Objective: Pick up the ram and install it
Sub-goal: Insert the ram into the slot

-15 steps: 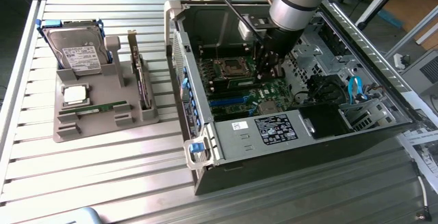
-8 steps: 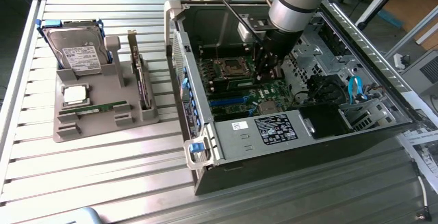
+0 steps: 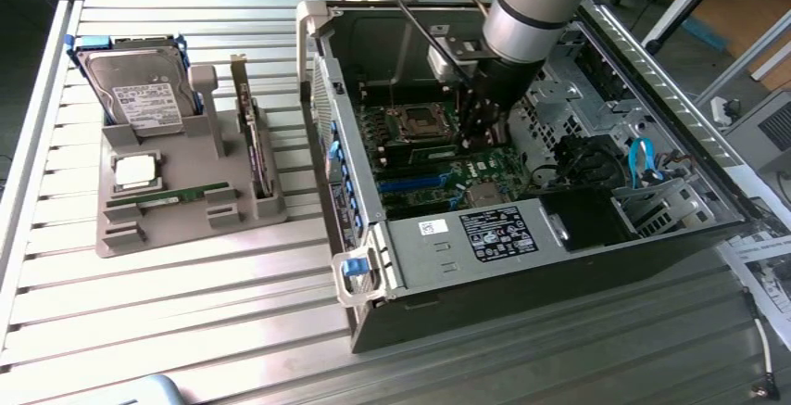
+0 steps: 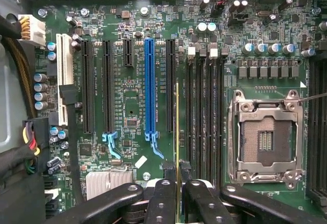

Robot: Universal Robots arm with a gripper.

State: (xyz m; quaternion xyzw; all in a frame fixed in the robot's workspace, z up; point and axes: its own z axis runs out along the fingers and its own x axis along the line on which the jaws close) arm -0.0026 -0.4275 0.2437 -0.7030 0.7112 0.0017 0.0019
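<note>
Ram (image 4: 177, 127) pinched edge-on between fingers (image 4: 164, 188) over motherboard (image 4: 127, 106), seemingly just beside memory slots (image 4: 204, 122).

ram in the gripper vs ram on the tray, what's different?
The held ram is inside the case, over the motherboard; the tray ram sits on the grey tray outside it.
The held ram is clamped in the gripper; the tray ram is free.
The held ram runs along the black memory slots; the tray ram rests in a cradle.
Both are slim green sticks.
</note>
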